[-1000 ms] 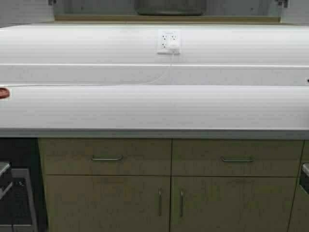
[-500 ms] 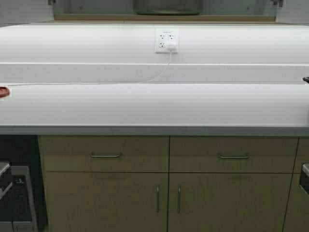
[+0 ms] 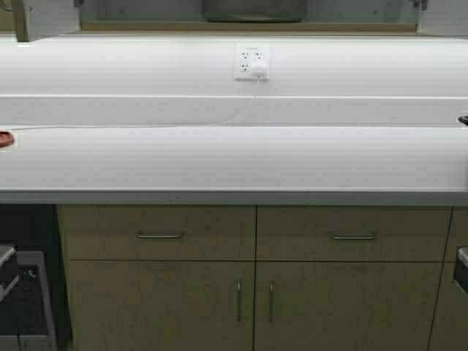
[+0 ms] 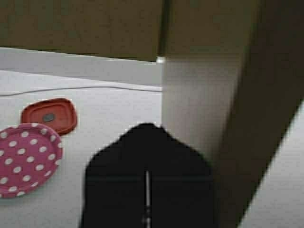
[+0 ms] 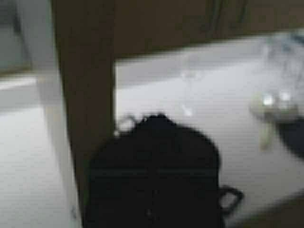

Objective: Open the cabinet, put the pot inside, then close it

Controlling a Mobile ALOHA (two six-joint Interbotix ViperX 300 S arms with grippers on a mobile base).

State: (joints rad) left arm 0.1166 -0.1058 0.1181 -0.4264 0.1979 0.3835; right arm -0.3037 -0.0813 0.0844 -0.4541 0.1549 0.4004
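Observation:
The pot [image 3: 254, 9] shows only as a grey base at the top edge of the high view, standing inside the cabinet [image 3: 248, 27] above the counter. The lower corner of one olive-beige door [image 3: 22, 18] hangs open at the upper left. My left gripper [image 4: 148, 127] is shut, its black tip right beside the open left door [image 4: 199, 104]; whether they touch I cannot tell. My right gripper [image 5: 156, 118] looks shut and sits close against the other open door [image 5: 85, 85]. Neither arm appears in the high view.
A white counter [image 3: 234, 161] runs across, with an outlet [image 3: 252, 62] and cable on the backsplash. A red lid [image 4: 50, 116] and a pink dotted plate [image 4: 26, 156] lie at its left end, and clear glassware [image 5: 278, 102] at its right. Drawers [image 3: 159, 234] and floor doors [image 3: 238, 300] sit below.
The whole scene shifted slightly left and up a second ago, so the robot moved a little. Since then a door's lower corner has swung into the high view's upper left.

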